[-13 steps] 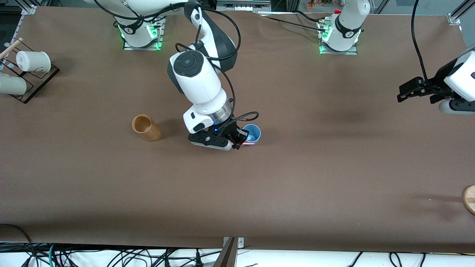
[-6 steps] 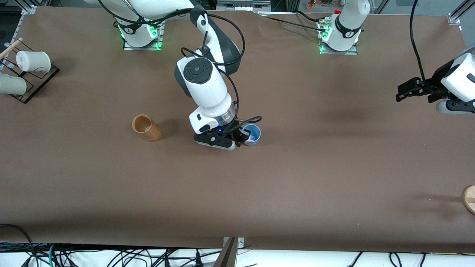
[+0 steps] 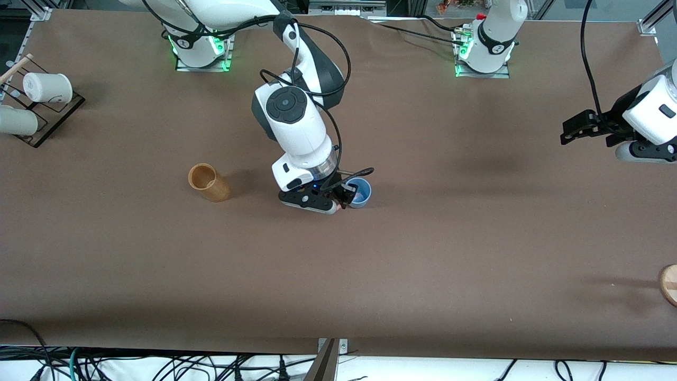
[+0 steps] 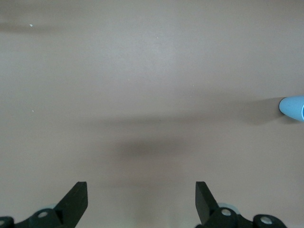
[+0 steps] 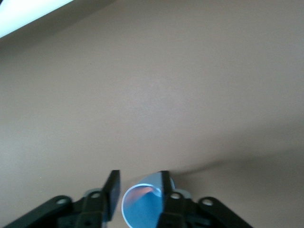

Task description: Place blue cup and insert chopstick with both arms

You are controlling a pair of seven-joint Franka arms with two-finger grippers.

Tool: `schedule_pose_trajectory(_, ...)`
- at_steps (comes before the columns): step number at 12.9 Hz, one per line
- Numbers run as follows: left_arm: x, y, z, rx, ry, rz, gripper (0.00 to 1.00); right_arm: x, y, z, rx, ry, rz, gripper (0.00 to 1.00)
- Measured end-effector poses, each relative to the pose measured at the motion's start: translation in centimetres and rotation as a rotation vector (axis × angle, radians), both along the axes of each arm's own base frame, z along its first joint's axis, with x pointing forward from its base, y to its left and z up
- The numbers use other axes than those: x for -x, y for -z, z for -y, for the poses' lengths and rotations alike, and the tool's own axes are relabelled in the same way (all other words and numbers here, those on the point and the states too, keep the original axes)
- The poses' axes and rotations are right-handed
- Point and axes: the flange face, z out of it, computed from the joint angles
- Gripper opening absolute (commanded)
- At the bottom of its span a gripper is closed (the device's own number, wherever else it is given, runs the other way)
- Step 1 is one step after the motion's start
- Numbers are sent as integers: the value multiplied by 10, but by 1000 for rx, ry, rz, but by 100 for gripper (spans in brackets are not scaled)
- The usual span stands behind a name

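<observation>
- Right gripper [image 3: 345, 200], low at the centre of the front view, has its fingers apart above the blue cup [image 3: 360, 192]; the right wrist view shows one finger [image 5: 112, 192] left of the cup and the other passing in front of its right side.
- Blue cup stands upright on the table [image 3: 423, 254], mouth up, just toward the frame's right of that gripper's palm.
- Pink shows inside the cup [image 5: 142, 192] in the right wrist view; whether that is the chopstick I cannot tell, so its long axis stays unknown.
- Brown cylinder [image 3: 208, 182] stands well apart, toward the frame's left.
- Left gripper [image 3: 574, 130] hangs at the frame's right edge, well apart from the cup, fingers spread wide and empty; that arm waits. Judged from this, the right arm is far nearer.
</observation>
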Motion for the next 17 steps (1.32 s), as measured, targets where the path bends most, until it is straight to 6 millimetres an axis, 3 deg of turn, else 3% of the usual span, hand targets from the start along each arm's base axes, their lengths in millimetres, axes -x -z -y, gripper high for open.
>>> schedule_pose_trajectory(3, 0, 0, -3, 0, -5, 0, 100, 0, -12, 10, 74, -16, -8, 100)
schedule_pose_trajectory(6, 0, 0, -2, 0, -4, -1, 100, -10, -59, 48, 144, -94, -9, 100)
schedule_pose_trajectory(9, 0, 1, -2, 0, -3, -2, 100, -25, -127, 122, 213, -222, 4, 100)
schedule_pose_trajectory(12, 0, 1, -2, 0, -3, -1, 100, -25, -185, 206, 233, -340, -31, 100)
schedule_pose_trajectory(14, 0, 1, -2, 0, -3, -1, 100, -24, -195, 262, 218, -355, -88, 100)
schedule_pose_trajectory(17, 0, 1, -2, 0, -3, 0, 100, -25, -190, 337, 152, -407, -153, 100)
